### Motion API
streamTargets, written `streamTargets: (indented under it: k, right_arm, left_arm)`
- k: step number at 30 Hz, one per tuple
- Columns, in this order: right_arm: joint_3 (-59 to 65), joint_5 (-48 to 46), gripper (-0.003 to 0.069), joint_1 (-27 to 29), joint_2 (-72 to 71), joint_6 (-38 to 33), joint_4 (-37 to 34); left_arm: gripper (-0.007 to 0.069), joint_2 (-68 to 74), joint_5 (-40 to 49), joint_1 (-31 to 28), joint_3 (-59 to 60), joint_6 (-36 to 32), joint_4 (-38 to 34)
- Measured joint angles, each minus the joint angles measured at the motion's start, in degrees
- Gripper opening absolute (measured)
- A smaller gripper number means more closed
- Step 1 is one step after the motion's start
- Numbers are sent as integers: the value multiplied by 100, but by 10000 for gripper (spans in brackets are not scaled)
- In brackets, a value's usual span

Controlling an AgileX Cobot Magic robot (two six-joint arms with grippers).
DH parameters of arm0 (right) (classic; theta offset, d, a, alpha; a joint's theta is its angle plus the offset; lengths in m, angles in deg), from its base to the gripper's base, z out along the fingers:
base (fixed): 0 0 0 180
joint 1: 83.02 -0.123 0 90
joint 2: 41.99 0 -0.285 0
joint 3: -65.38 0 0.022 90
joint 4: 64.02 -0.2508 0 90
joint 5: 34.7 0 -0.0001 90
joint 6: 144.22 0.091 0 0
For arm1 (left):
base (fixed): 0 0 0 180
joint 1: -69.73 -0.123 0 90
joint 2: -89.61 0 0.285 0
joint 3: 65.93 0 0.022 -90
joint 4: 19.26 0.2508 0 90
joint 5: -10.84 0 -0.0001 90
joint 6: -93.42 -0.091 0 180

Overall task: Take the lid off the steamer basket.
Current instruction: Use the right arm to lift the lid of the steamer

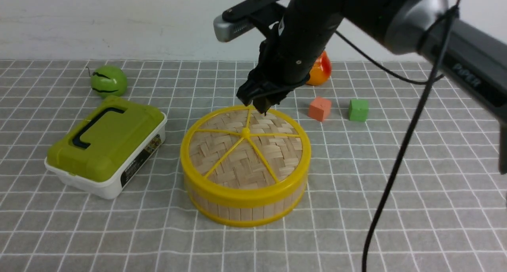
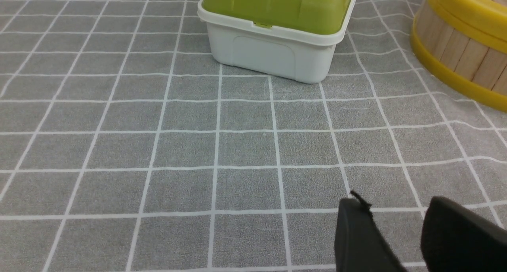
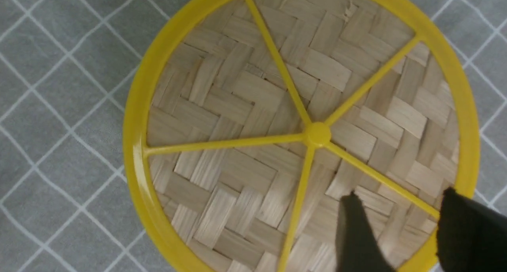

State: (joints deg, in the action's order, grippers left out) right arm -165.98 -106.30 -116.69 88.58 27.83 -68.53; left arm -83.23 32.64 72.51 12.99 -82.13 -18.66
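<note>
Right end effector (image 1: 261,105) hovers unclenched, holding nothing, well above the lid, a little right of its centre, its fingers either side of a yellow spoke (image 3: 396,187). The lid sits seated on the steamer basket (image 1: 245,210) mid-tabletop (image 1: 396,224). Best, I judge, to lower until the pads bracket the spoke, close firmly, then lift straight up. An off-centre grip may tilt the lid and drag the light basket along, so rise slowly.
</note>
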Motion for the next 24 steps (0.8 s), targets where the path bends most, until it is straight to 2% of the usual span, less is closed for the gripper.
streamTargets:
  k: [3, 6, 9, 18, 20, 24]
  right_arm:
    - [-19, 241, 427, 0, 269, 148, -47]
    - [-26, 459, 464, 0, 455, 267, -120]
    - [-25, 580, 465, 0, 621, 296, -189]
    - [-48, 688, 352, 0, 894, 297, -304]
    - [-61, 688, 304, 0, 909, 297, -325]
    - [-74, 713, 159, 0, 909, 297, -345]
  left_arm:
    - [239, 0, 0, 0, 0, 0, 0]
    - [239, 0, 0, 0, 0, 0, 0]
    - [239, 0, 0, 0, 0, 0, 0]
    - [239, 0, 0, 0, 0, 0, 0]
    - [239, 0, 0, 0, 0, 0, 0]
    - [239, 0, 0, 0, 0, 0, 0]
